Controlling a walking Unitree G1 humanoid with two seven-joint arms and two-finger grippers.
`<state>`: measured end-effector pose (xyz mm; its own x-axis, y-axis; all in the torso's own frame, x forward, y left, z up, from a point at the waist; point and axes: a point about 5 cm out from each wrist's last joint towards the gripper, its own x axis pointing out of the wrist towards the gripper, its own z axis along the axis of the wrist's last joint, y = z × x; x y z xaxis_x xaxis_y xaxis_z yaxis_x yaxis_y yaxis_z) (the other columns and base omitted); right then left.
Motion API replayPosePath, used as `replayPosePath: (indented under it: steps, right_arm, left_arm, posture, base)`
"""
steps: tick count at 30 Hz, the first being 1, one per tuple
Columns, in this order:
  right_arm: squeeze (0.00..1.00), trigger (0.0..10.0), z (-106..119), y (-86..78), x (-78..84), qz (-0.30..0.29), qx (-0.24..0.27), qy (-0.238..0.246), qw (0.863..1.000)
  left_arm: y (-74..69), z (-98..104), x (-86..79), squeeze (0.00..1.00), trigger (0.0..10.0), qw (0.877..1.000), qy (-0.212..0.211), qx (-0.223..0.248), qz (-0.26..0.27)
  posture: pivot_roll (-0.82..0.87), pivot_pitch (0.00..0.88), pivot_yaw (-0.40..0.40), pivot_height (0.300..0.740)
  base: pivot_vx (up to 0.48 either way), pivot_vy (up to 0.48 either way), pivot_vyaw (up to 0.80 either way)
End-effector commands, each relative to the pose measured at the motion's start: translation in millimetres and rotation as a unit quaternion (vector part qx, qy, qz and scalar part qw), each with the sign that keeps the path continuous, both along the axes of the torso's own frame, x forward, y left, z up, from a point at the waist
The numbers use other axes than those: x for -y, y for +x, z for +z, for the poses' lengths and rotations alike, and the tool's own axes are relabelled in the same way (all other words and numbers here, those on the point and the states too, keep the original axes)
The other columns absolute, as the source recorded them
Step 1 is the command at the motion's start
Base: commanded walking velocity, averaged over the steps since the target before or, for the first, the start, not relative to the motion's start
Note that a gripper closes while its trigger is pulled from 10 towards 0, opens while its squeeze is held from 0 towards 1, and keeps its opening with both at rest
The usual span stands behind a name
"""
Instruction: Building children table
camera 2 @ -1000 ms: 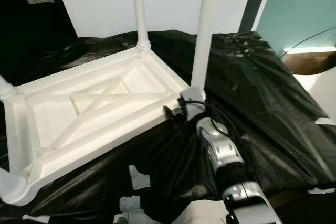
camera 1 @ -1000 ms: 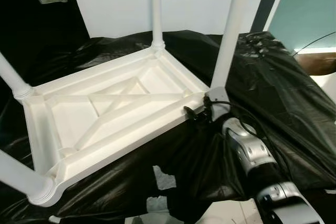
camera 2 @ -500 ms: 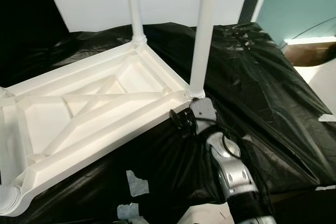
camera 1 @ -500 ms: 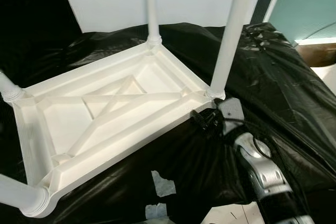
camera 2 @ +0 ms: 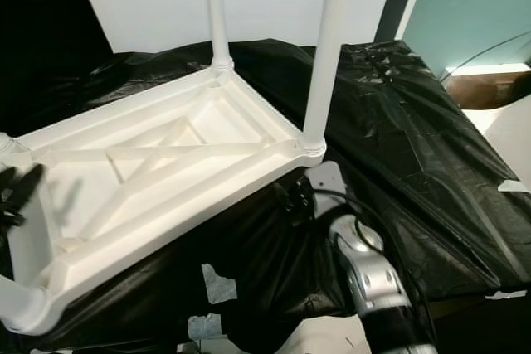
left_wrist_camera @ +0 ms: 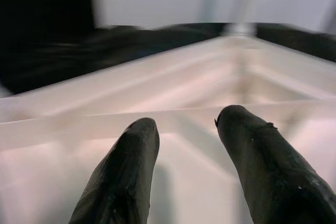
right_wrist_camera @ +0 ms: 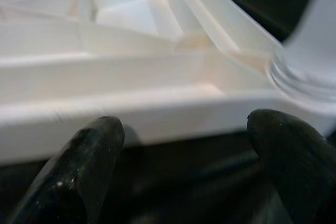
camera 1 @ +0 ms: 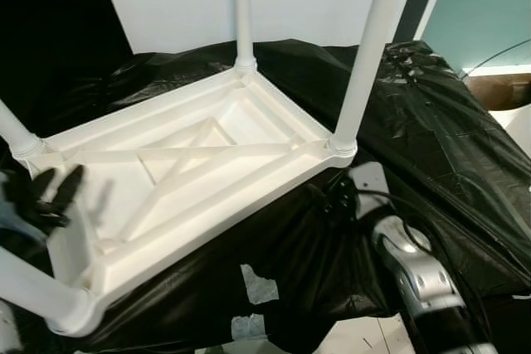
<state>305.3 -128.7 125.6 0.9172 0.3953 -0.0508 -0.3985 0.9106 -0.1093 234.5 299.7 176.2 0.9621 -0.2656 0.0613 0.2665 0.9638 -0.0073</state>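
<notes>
Since a second ago your right gripper [camera 1: 336, 196] has stayed by the leg [camera 1: 365, 55], fingers spread; upturned table [camera 1: 191, 163] lies diagonally on black sheeting [camera 1: 431, 138], legs up, left gripper [camera 1: 50, 192] spread.

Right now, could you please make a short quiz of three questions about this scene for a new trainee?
1. True or false: the white table lies upside down on the black sheet, legs pointing up.
2. Which gripper is near the table's left rim? A) left gripper B) right gripper
3. Fill in: the jaws of the right gripper are ____.

Key:
1. True.
2. A; the right gripper sits by the leg at the near right corner.
3. Open, holding nothing.
</notes>
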Motion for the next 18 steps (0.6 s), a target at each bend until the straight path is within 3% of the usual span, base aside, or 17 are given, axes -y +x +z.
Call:
replayPosePath:
  steps: [1, 3, 5, 7, 8, 9, 12, 13, 18]
  right_arm:
    - [0.00, 10.0, -8.6, -1.5, 3.5, -0.005, -0.023, 0.007, 1.000]
    - [0.00, 10.0, -8.8, 7.2, 1.7, 0.003, -0.034, -0.009, 0.999]
    - [0.00, 10.0, -8.8, 7.2, 1.7, 0.003, -0.034, -0.009, 0.999]
    - [0.00, 10.0, -10.9, 17.1, 0.9, 0.015, -0.054, -0.021, 0.998]
    - [0.00, 10.0, -10.9, 17.1, 0.9, 0.015, -0.054, -0.021, 0.998]
    - [0.00, 10.0, -10.8, 22.2, 1.6, 0.018, -0.058, -0.028, 0.998]
    - [0.00, 10.0, -10.9, 25.5, 2.4, 0.019, -0.063, -0.029, 0.997]
    - [0.00, 10.0, -11.7, 32.1, 3.9, 0.019, -0.071, -0.038, 0.997]
    - [0.00, 10.0, -7.5, 42.1, 0.7, 0.024, -0.063, -0.040, 0.997]
  left_arm:
    - [-1.7, 3.4, 9.6, 0.00, 10.0, 0.998, 0.005, 0.005, -0.068]
    - [-3.9, -0.4, 31.0, 0.00, 10.0, 0.993, -0.003, 0.008, -0.118]
    - [-3.9, -0.4, 31.0, 0.00, 10.0, 0.993, -0.003, 0.008, -0.118]
    - [-5.5, -6.5, 60.2, 0.00, 10.0, 0.984, -0.013, 0.006, -0.177]
    - [-5.5, -6.5, 60.2, 0.00, 10.0, 0.984, -0.013, 0.006, -0.177]
    - [-4.9, -6.7, 76.0, 0.00, 10.0, 0.979, -0.022, 0.011, -0.204]
    - [-3.5, -5.2, 86.5, 0.00, 10.0, 0.975, -0.025, 0.015, -0.218]
    - [-0.8, 2.6, 103.9, 0.00, 10.0, 0.970, -0.029, 0.028, -0.239]
    - [-1.4, 11.2, 121.6, 0.00, 10.0, 0.961, -0.045, 0.035, -0.270]
  posture:
    - [0.07, 0.073, -0.028, 0.740]
    - [0.08, 0.072, -0.041, 0.740]
    - [0.08, 0.072, -0.041, 0.740]
    - [0.09, 0.074, -0.051, 0.740]
    - [0.09, 0.074, -0.051, 0.740]
    - [0.09, 0.073, -0.054, 0.740]
    - [0.09, 0.073, -0.054, 0.740]
    - [0.09, 0.076, -0.056, 0.740]
    - [0.09, 0.081, -0.052, 0.740]
  base:
    - [0.000, 0.000, 0.00]
    - [0.000, 0.000, 0.00]
    - [0.000, 0.000, 0.00]
    - [0.000, 0.000, 0.00]
    - [0.000, 0.000, 0.00]
    - [0.000, 0.000, 0.00]
    - [0.000, 0.000, 0.00]
    - [0.000, 0.000, 0.00]
    - [0.000, 0.000, 0.00]
